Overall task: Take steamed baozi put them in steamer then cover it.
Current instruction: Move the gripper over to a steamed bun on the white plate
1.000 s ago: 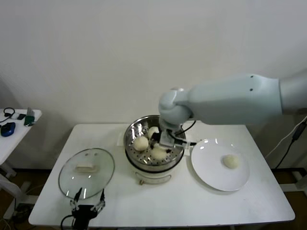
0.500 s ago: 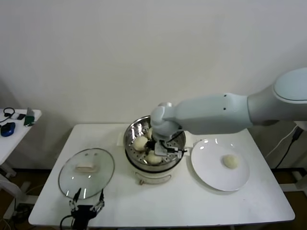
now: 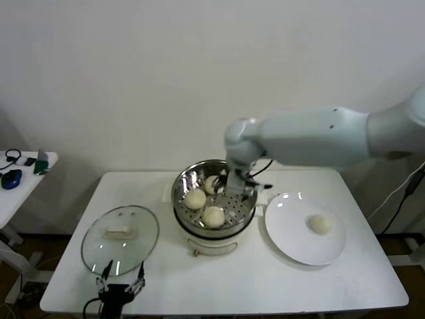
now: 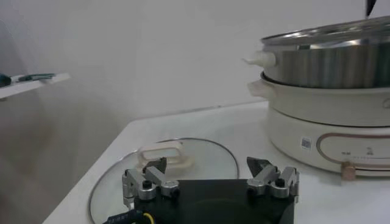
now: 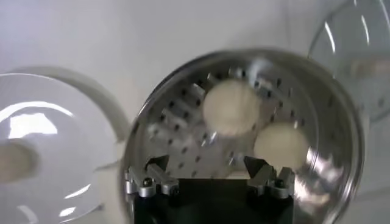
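The steel steamer (image 3: 177, 199) on its white cooker base (image 3: 212, 244) holds three baozi: one at the left (image 3: 195, 198), one at the front (image 3: 213, 216) and one at the back (image 3: 211, 182). A fourth baozi (image 3: 321, 223) lies on the white plate (image 3: 299, 244). My right gripper (image 3: 238, 188) hangs open and empty over the steamer's back right part. Its wrist view shows two baozi (image 5: 231, 108) (image 5: 281, 145) in the basket (image 5: 183, 122) beyond the open right gripper (image 5: 207, 167). The glass cover (image 3: 136, 247) with its cream handle (image 3: 119, 233) lies flat at the left. My left gripper (image 3: 119, 287) is open just in front of it.
The left wrist view shows the cover's handle (image 4: 161, 152) just ahead of the open left gripper (image 4: 210, 167), and the cooker base (image 4: 329, 134) to one side. A small side table (image 3: 20, 176) with odd items stands off to the far left.
My right gripper went down into the steamer's front, let go of a baozi there, and has moved back and to the right, empty. The left arm has not moved.
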